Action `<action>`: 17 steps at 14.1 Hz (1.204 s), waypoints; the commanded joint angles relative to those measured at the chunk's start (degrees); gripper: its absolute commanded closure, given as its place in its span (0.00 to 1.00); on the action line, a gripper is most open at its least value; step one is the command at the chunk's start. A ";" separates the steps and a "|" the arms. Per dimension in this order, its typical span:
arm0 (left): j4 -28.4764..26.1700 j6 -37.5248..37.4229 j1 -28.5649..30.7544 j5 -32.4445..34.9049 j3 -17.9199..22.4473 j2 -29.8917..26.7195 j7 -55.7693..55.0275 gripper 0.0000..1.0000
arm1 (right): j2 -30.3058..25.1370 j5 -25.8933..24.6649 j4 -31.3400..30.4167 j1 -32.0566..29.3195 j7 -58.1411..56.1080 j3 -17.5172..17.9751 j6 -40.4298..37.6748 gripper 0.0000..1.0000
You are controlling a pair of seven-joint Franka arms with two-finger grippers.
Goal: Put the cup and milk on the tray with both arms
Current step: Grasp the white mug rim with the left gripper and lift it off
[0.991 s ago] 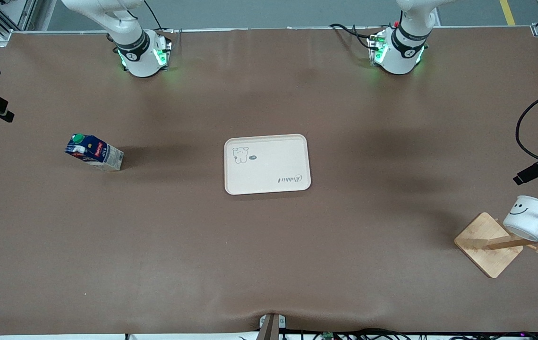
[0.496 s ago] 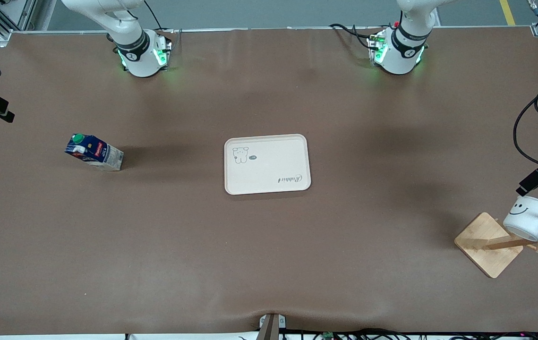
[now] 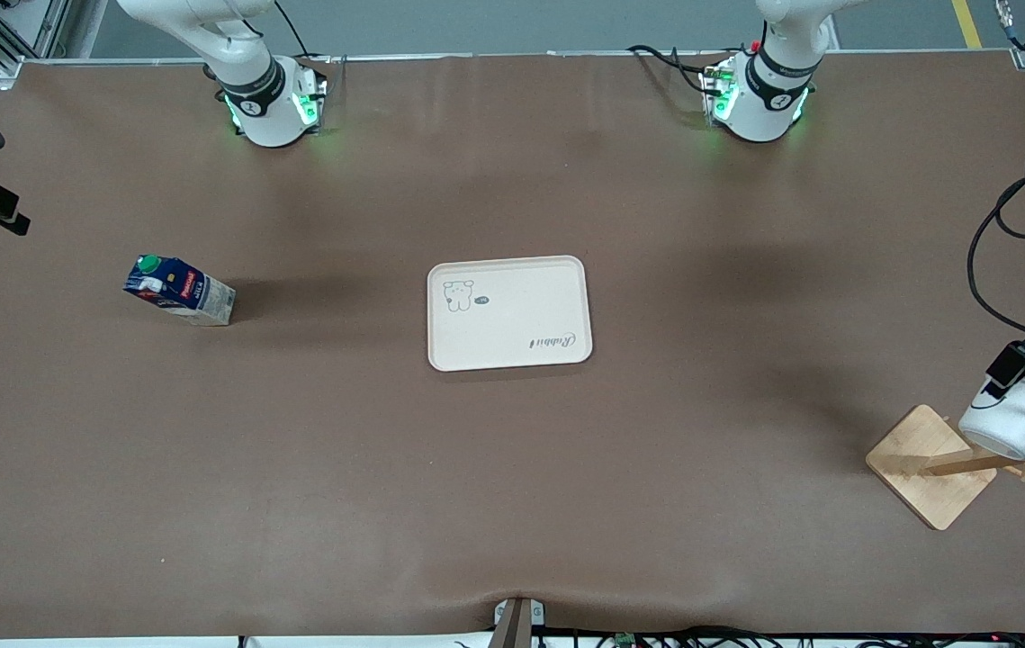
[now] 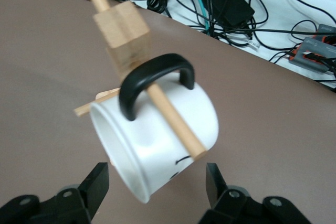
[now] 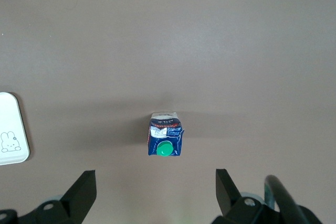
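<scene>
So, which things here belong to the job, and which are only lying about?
For the job: cup, milk, tray, left gripper around the cup, right gripper over the milk.
Only about: wooden rack holding the cup, cables.

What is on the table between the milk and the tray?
Nothing: the front view shows only bare brown table between the milk and the tray.

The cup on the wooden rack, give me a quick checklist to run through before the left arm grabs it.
1. Left gripper jaws either side of the cup: ok.
2. Jaws open, not yet clamped: ok.
3. Cup free to lift: not ok, its handle hangs on the rack peg.
4. Tray has bare room for the cup: ok.
5. Milk standing, right gripper open above it: ok.
6. Rack base held down: cannot tell.
</scene>
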 commanded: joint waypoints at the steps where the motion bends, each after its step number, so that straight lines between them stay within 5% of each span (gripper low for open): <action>1: 0.32 2.03 0.16 -1.21 -1.39 0.84 1.11 0.25 | 0.65 -0.87 1.47 0.02 1.01 0.07 -0.43 0.00; 12: 1.55 2.03 0.07 -0.86 -2.28 1.72 3.39 0.76 | 0.73 -0.78 1.47 -0.06 0.83 0.07 -0.51 0.00; 15: 1.55 1.94 -0.10 -0.68 -2.36 1.63 3.39 1.00 | 0.82 -0.69 1.47 0.20 0.74 0.07 -0.51 0.00; 17: 1.55 1.94 -0.10 -0.68 -2.37 1.63 3.39 1.00 | 0.91 -0.87 1.47 0.20 0.65 0.07 -0.43 0.00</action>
